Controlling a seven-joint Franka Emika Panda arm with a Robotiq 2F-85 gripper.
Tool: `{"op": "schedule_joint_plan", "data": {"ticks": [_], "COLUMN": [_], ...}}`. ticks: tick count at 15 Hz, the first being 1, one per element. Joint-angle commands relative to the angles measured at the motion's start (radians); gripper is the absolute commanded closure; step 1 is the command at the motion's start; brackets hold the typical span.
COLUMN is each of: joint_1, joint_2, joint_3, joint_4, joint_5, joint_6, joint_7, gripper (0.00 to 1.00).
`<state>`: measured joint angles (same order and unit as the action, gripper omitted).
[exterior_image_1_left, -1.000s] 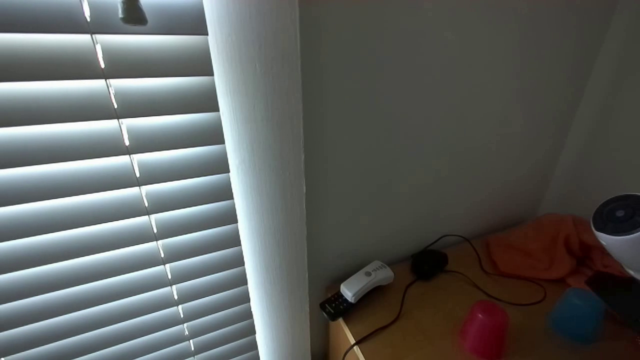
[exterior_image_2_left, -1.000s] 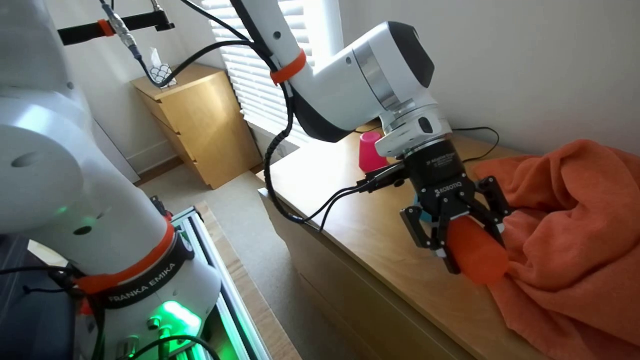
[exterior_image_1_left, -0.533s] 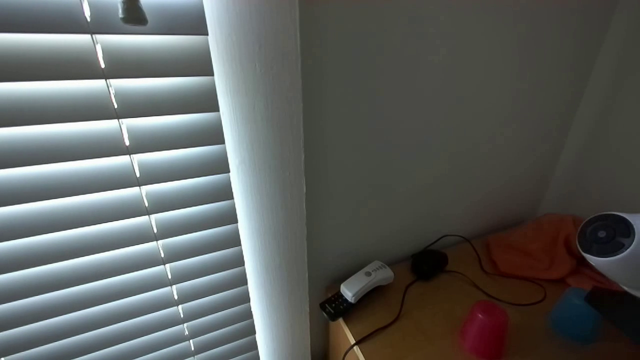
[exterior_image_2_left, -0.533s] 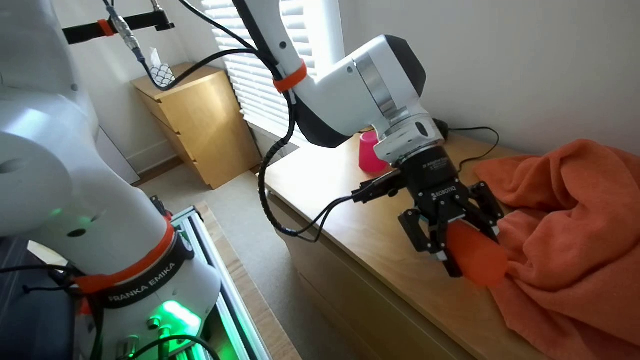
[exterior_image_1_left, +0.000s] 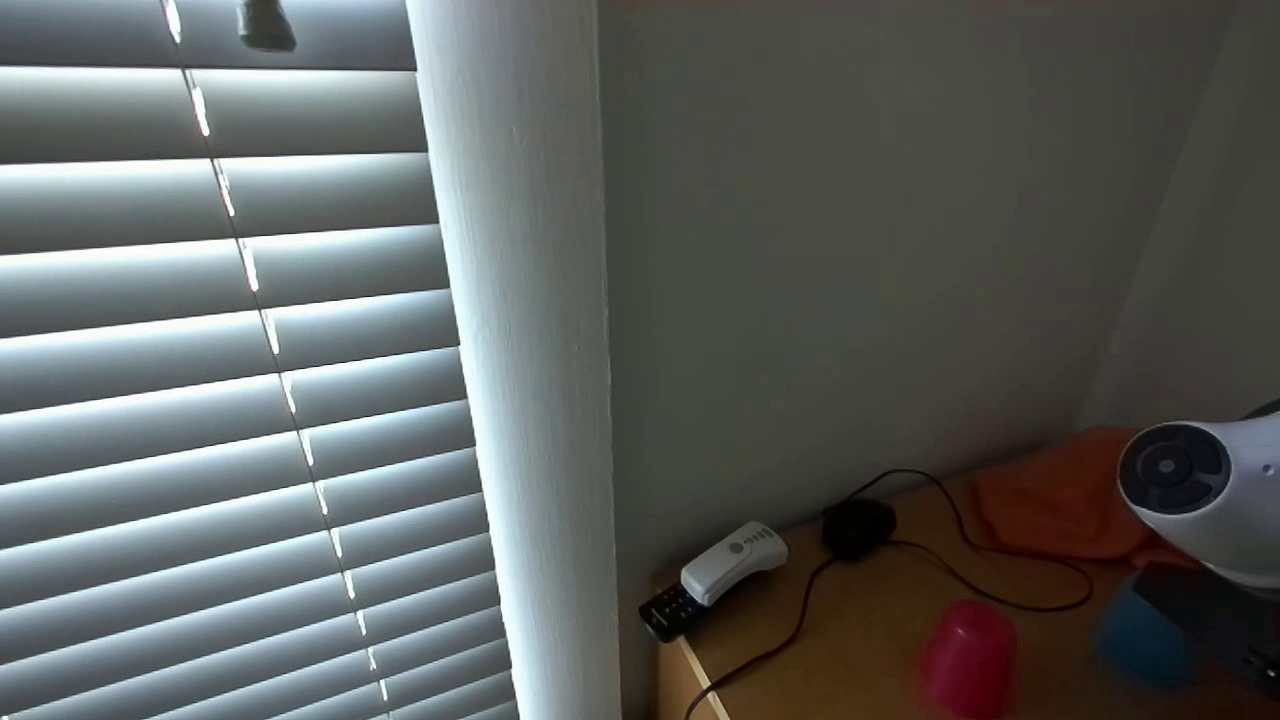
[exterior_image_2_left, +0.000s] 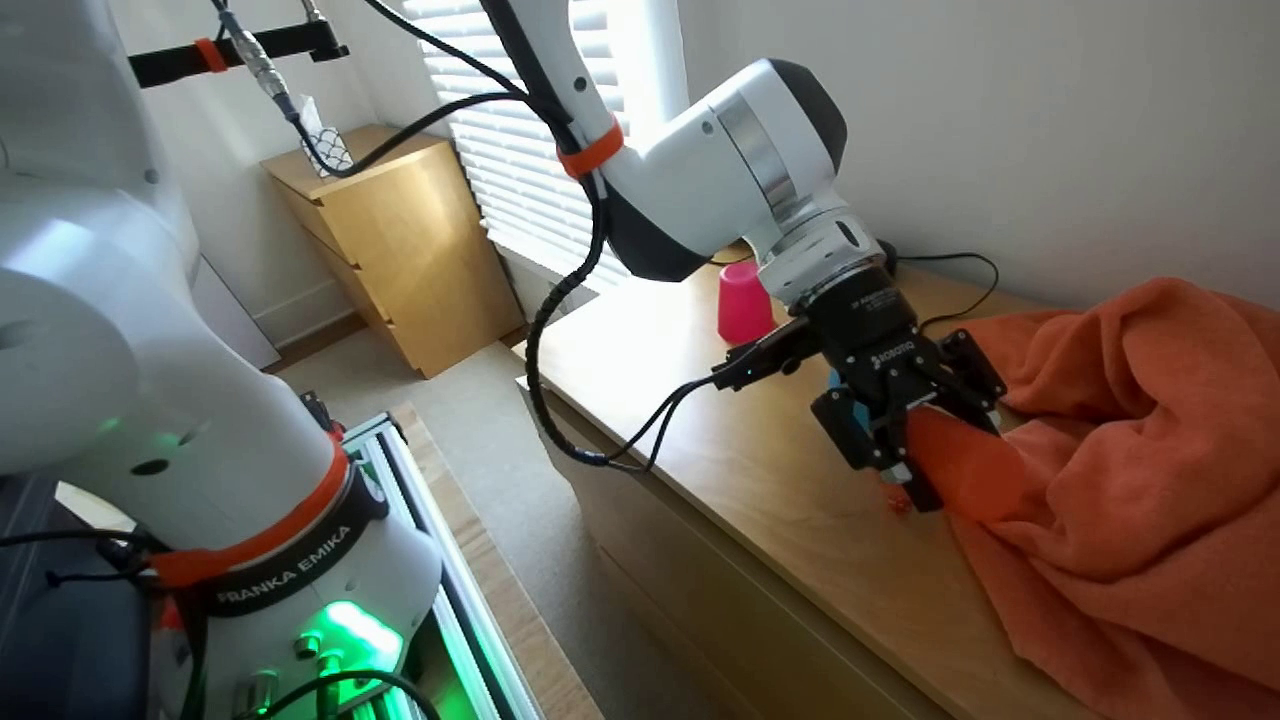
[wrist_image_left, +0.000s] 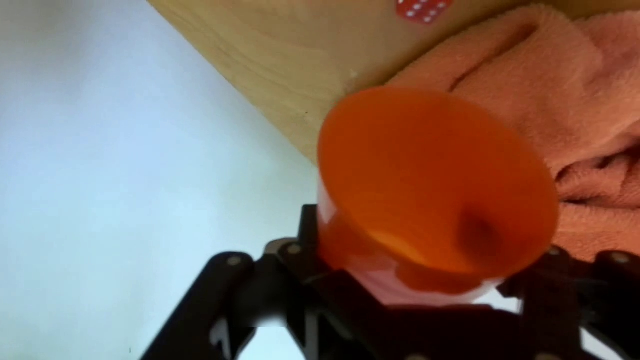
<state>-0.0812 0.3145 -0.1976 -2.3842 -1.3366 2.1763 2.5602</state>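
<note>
Now gripping a tilted, round orange plastic cup (wrist_image_left: 435, 185) in the black two-fingered hand (exterior_image_2_left: 960, 456), hovering near a rumpled orange cloth (exterior_image_2_left: 1180, 450).

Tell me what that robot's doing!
A robot gripper is squeezing an orange cup, holding it tilted near a rumpled orange towel on a wooden dresser. I can't tell whether cup and towel touch. A red die lies on the wood, and a pink cup and a blue cup stand upside down there too.
</note>
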Motion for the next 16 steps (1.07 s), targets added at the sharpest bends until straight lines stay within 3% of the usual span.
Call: {"op": "schedule_joint_plan", "data": {"ticks": [1, 6, 10, 16], "joint_1": [-0.018, -0.013, -0.036, -0.088], "joint_2": [-0.016, -0.027, 0.004, -0.005], "joint_3": [0.046, 0.069, 0.056, 0.051], "joint_4": [-0.024, -0.044, -0.015, 0.010], "joint_5": [0.018, 0.005, 0.018, 0.060], "joint_6": [-0.011, -0.024, -0.059, -0.015], "joint_7": [-0.061, -0.101, -0.095, -0.101], "gripper": [0.52, 0.52, 0.52, 0.52]}}
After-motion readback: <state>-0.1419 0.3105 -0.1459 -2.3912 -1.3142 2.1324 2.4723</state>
